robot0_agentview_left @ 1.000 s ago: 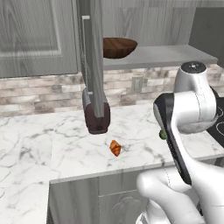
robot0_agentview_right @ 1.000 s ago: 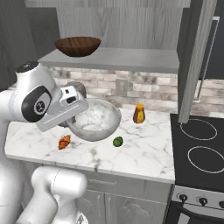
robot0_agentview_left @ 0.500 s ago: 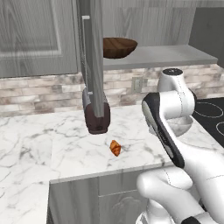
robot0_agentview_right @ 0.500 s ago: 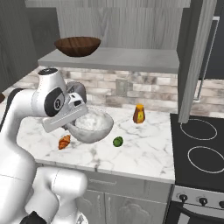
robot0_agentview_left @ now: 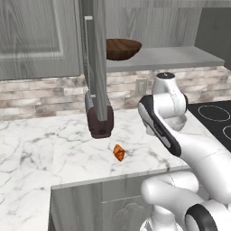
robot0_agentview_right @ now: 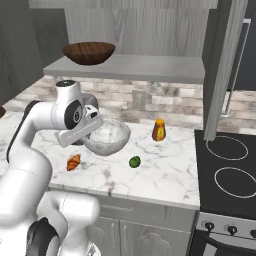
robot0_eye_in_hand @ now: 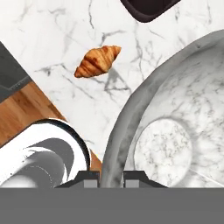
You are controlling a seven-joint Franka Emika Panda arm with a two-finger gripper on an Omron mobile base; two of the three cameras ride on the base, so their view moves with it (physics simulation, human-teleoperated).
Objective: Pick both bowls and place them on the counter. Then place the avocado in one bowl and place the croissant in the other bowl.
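My gripper [robot0_agentview_right: 93, 131] is shut on the left rim of the pale marbled bowl [robot0_agentview_right: 107, 136], which sits low over the white marble counter [robot0_agentview_right: 165, 172]; I cannot tell whether they touch. In the hand view the bowl's [robot0_eye_in_hand: 175, 131] grey rim runs between my gripper's [robot0_eye_in_hand: 111, 178] two fingertips. The croissant [robot0_agentview_right: 73, 161] lies on the counter just left of the bowl, also seen in the hand view as the croissant [robot0_eye_in_hand: 97, 61]. To the bowl's right rests the dark green avocado [robot0_agentview_right: 134, 161]. Up on the grey shelf stands the dark wooden bowl [robot0_agentview_right: 89, 52].
An orange bottle [robot0_agentview_right: 159, 130] stands behind the avocado near the brick wall. A black stove [robot0_agentview_right: 227, 167] adjoins the counter on the right. An open cabinet door [robot0_agentview_left: 97, 58] hangs over the counter, with a dark brown object [robot0_agentview_left: 100, 122] below it.
The arm has swung forward over the counter and folded closer to the bowl. The marbled bowl stays in the grip, farther forward toward the back wall and slightly lower.
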